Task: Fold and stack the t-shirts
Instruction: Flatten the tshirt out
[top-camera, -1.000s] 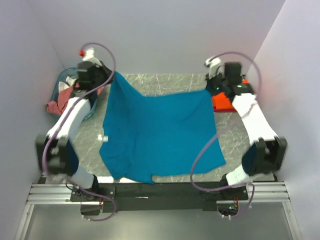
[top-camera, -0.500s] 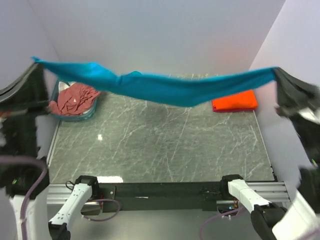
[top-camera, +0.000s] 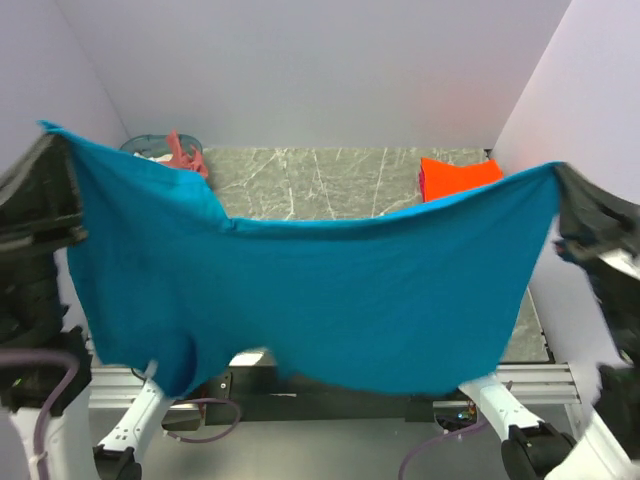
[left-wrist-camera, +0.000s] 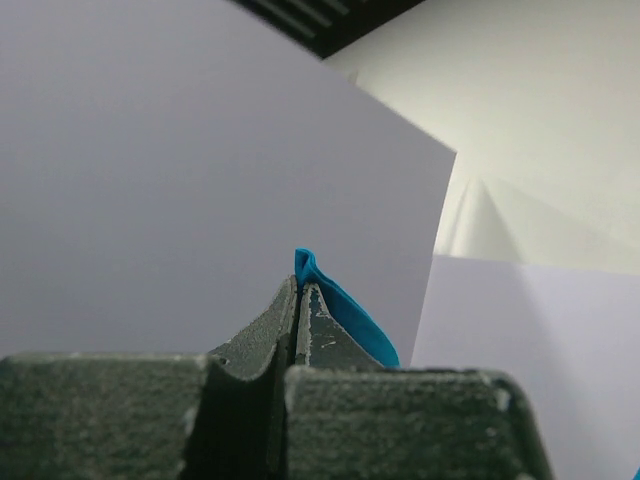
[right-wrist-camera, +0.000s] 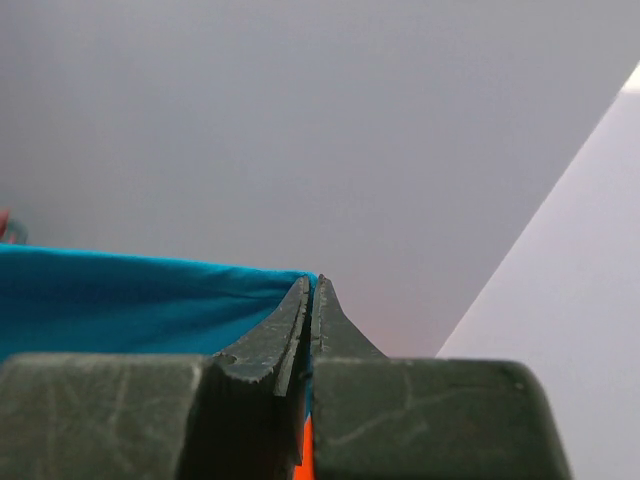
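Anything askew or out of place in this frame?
Nothing damaged or spilled. The teal shirt hangs spread in mid-air, pinched at its upper corners by the left gripper and right gripper. A pink shirt sticks out of the basket; the orange shirt lies far right.

The teal-blue t-shirt (top-camera: 330, 300) hangs in the air, spread wide like a curtain, its upper corners lifted at 9 and 3 o'clock, its top edge sagging between them, its lower hem loose and uneven; the orange t-shirt (top-camera: 455, 178) lies folded flat at 1 o'clock; the salmon-pink t-shirt (top-camera: 186, 155) sits bunched at 11 o'clock, mostly hidden behind the teal cloth
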